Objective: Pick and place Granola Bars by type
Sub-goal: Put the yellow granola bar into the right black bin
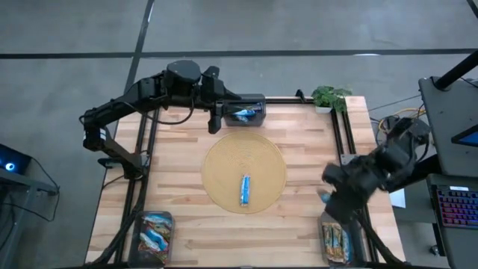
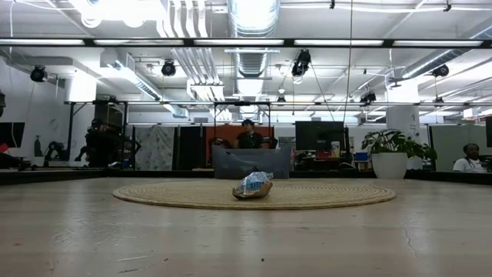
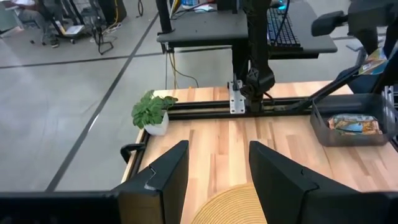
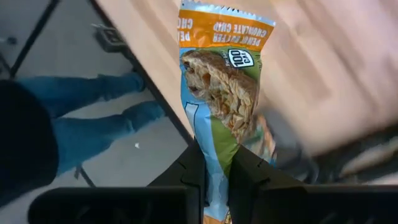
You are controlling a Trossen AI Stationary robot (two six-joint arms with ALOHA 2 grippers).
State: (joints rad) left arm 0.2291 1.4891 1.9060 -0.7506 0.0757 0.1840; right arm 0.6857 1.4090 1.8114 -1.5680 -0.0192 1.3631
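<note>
One blue-white granola bar [image 1: 244, 189] lies flat on the round woven mat [image 1: 224, 161]; the low view shows the same bar [image 2: 252, 185]. My right gripper [image 4: 214, 158] is over the table's right edge [image 1: 328, 198], above the near-right bin [image 1: 336, 240], and shut on a bar with an orange, blue and green wrapper [image 4: 221, 81]. My left gripper [image 3: 217, 168] is open and holds nothing, at the far edge beside the far bin [image 1: 243, 113], which holds a blue bar. The near-left bin [image 1: 153, 235] holds several bars. My right gripper pinches the orange, blue and green bar between its two fingers at one end of the wrapper [image 4: 214, 140]. The rest of the bar sticks out past the fingertips, lifted clear of the table, with its orange end [image 4: 227, 28] farthest from the fingers.
A small potted plant [image 1: 328, 97] stands at the far right corner. Metal rails run along the table's left and right sides [image 1: 340, 134]. A person in blue jeans [image 4: 93, 124] stands by the table's edge in the right wrist view. A desk with a keyboard [image 1: 455, 209] is to the right.
</note>
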